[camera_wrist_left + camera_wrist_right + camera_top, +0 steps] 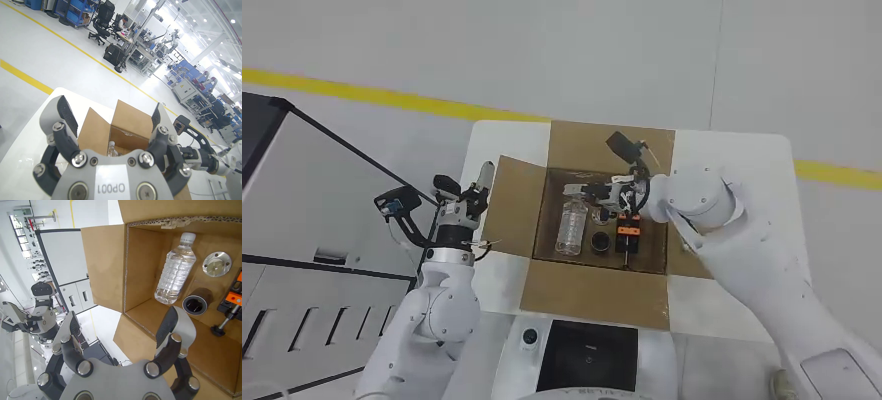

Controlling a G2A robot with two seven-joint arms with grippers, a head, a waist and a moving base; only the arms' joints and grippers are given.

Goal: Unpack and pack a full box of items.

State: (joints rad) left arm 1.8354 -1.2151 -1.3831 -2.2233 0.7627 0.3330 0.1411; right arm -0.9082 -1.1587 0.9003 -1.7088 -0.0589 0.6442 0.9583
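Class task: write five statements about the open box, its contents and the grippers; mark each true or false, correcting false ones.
The cardboard box stands open on the table. True.
The water bottle stands upright. False: it lies on its side.
The left gripper and right gripper are both open and empty. True.
The box holds the bottle alone. False: a metal flange, a black cylinder and an orange-and-black clamp lie beside it.
The left gripper is inside the box. False: it is over the table, beside the box.
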